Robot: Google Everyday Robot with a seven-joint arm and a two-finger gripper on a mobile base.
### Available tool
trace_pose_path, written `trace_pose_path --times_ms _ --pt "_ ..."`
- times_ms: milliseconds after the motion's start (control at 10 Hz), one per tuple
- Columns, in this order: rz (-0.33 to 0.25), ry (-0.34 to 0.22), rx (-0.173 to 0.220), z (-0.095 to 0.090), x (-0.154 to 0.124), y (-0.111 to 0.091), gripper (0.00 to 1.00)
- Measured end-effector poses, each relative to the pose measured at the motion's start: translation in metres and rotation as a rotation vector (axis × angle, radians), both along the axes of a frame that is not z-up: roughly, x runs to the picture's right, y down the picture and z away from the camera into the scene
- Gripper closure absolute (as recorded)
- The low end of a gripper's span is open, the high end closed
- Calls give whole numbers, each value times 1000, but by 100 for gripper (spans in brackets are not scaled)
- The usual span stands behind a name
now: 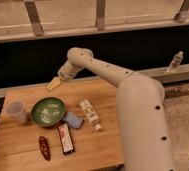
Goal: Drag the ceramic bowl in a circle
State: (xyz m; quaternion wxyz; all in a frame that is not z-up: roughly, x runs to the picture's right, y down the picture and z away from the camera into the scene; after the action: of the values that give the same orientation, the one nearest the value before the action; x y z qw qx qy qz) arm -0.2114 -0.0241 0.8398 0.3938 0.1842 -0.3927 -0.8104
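The ceramic bowl (48, 111) is round, shallow and green with a pale speckled inside. It sits on the wooden table (108, 145), left of centre. A small translucent plastic cup (16, 111) stands just left of it. My gripper (53, 84) hangs above the far edge of the table, behind and slightly right of the bowl, apart from it. The white arm reaches to it from the right.
A blue object (73, 120) lies against the bowl's right side. A white bottle (90, 114) lies on its side to the right. A dark flat packet (65, 138) and a red packet (43, 148) lie near the front. A clear bottle (174, 62) stands on the far ledge.
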Motion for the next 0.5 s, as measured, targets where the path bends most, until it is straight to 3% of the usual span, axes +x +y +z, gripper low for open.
trace_pose_path --times_ms 400,500 --pt "-3 -5 -3 0 0 -1 20" --pt "-25 -33 -8 2 -2 -2 20"
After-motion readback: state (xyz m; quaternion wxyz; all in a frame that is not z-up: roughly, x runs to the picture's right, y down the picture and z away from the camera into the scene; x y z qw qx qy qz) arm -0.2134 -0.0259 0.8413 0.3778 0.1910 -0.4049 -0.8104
